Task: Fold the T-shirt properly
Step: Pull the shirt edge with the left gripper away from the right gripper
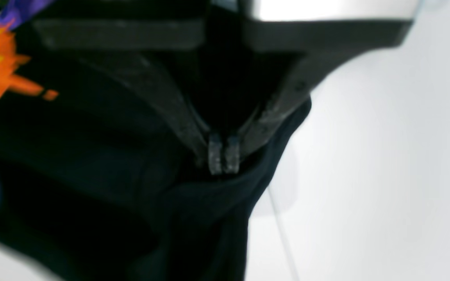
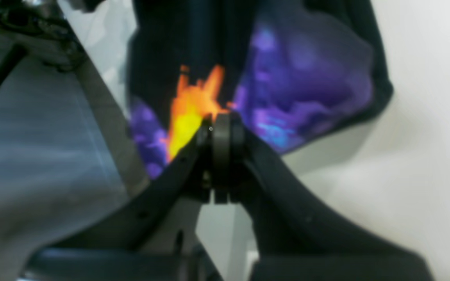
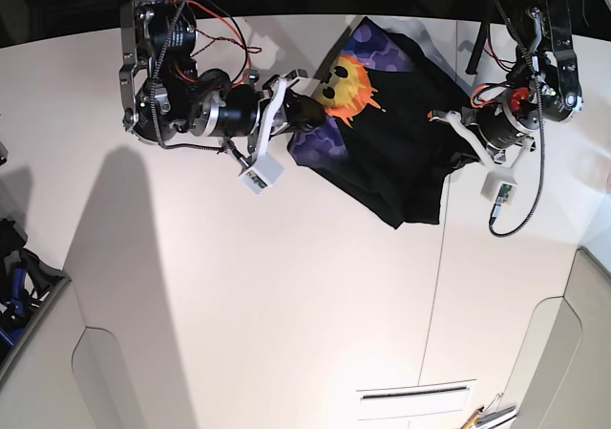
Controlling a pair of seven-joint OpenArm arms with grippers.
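Risk, near: slip at left gripper (image 1: 224,158) — fingertips pinched together on only a thin ridge of black hem; any sideways tug likely to pull cloth free and drop that side.
Risk, near: slip at right gripper (image 2: 221,128) — likewise clamped tight, on printed cloth where orange meets purple; small bite, bunched fabric, same hazard.
Risk, farther: uneven pull between the two grips — likely to skew the fold or drag the heap across the table (image 3: 239,286); loose lower corner free to trail and crease.
Item: shirt (image 3: 401,152) — black, crumpled, not yet flat; orange-yellow sun face on purple-blue print facing up at its upper part.
Location: far end of table, stretched between both grippers, lower corner pointing toward table middle.
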